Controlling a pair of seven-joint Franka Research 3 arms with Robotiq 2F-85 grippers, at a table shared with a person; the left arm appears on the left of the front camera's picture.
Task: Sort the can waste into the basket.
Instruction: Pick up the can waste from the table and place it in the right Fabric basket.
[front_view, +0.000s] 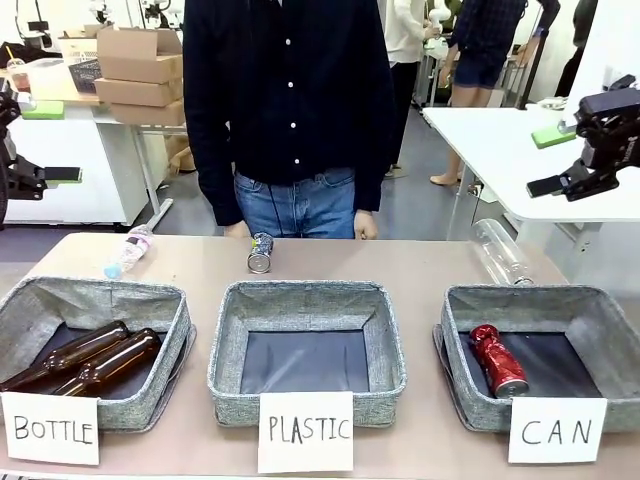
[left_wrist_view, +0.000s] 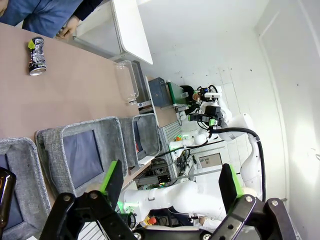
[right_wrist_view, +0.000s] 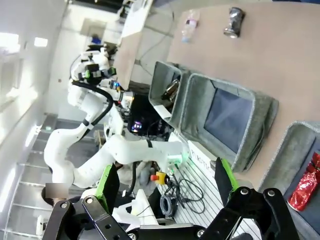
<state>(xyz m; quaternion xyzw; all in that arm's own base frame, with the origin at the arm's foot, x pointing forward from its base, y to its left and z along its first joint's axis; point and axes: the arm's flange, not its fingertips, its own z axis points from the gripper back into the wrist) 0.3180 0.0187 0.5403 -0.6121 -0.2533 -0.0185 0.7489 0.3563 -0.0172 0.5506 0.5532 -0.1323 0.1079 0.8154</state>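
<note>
Red can (front_view: 497, 358) lies in right basket (front_view: 590, 308); grey can (front_view: 261, 252), far centre, likely comes next; my left gripper (left_wrist_view: 170, 172) and right gripper (right_wrist_view: 164, 172) hang spread.

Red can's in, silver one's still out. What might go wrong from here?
The silver can lies on its side at the far edge and may roll when nudged. The person's hand rests close beside it, so a reach risks contact. A clear bottle lies behind the CAN basket and might get knocked.

One can (front_view: 497, 360) in basket (front_view: 603, 302), other can (front_view: 261, 252) on table (front_view: 400, 263).
</note>
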